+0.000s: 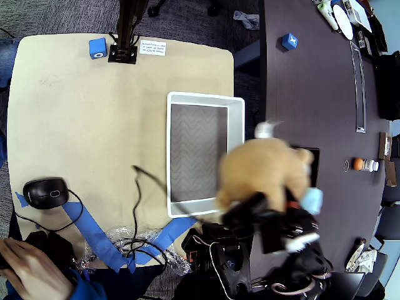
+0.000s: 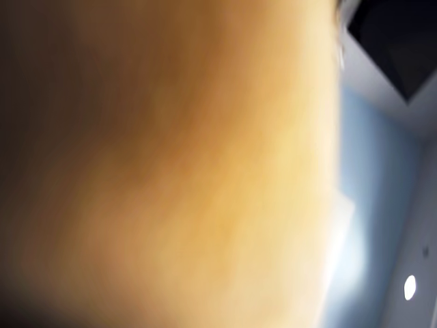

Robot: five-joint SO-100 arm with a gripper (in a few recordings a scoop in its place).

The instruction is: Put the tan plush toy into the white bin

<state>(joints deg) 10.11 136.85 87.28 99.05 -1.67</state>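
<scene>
Tan plush toy point(image 1: 265, 170) hangs blurred just right of the white bin point(image 1: 203, 100) w/ gripper point(image 1: 253, 209) under it, apparently clamped on its lower body; prob. light, soft, squashy, so it should grip deep mid-body.

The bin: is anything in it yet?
Empty. The overhead view shows the bin's bare grey floor; the blurred plush toy overlaps its right rim, seemingly carried by the arm.

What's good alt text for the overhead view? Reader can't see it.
A blurred tan plush toy hangs above the right edge of an empty white bin, carried by a dark robot gripper at its lower side. The bin sits on a beige table with a black mouse and blue tape strips.
</scene>
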